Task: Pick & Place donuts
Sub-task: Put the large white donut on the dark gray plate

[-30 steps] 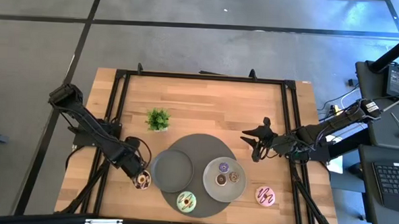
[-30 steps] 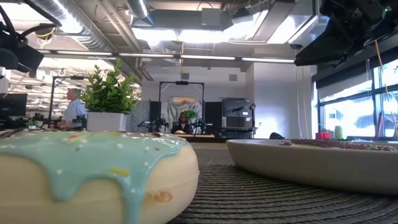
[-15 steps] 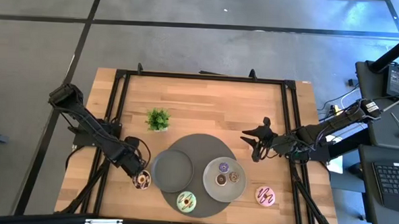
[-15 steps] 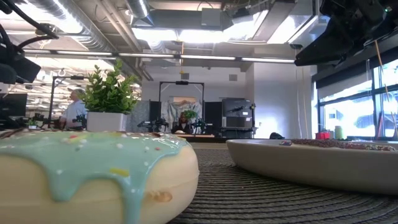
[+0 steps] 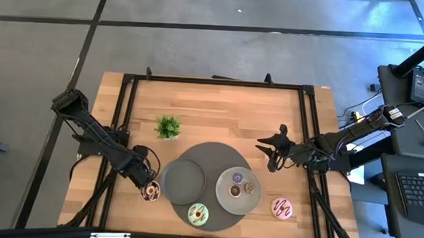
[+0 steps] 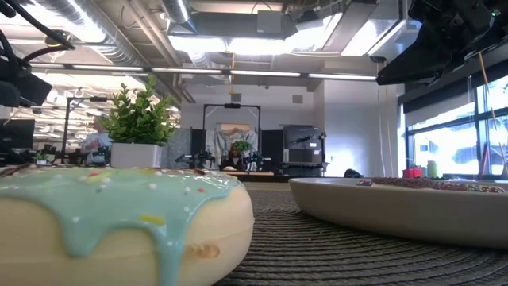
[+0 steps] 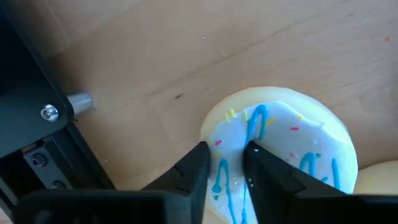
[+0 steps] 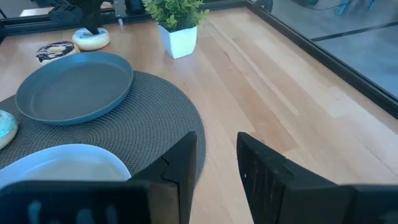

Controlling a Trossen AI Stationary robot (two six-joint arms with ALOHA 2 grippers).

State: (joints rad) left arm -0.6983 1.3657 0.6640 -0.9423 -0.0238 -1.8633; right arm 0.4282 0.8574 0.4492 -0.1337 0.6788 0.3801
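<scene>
Overhead, left gripper (image 5: 150,189) sits low over the donuts at the left edge of the round mat (image 5: 212,153), while right gripper (image 5: 271,152) hangs off the mat's right side; pink donut (image 5: 282,207) lies on bare wood. Left wrist view: fingers (image 7: 200,163), slightly parted, straddle the white donut (image 7: 286,149) icing without clamping. Right wrist view: fingers (image 8: 180,163) are spread and hold nothing.

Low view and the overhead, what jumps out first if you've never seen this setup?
In the low view, the pale green donut fills the foreground on the dark round mat. From above, the left gripper sits down on the white donut at the table's left front, fingers astride its rim.
</scene>
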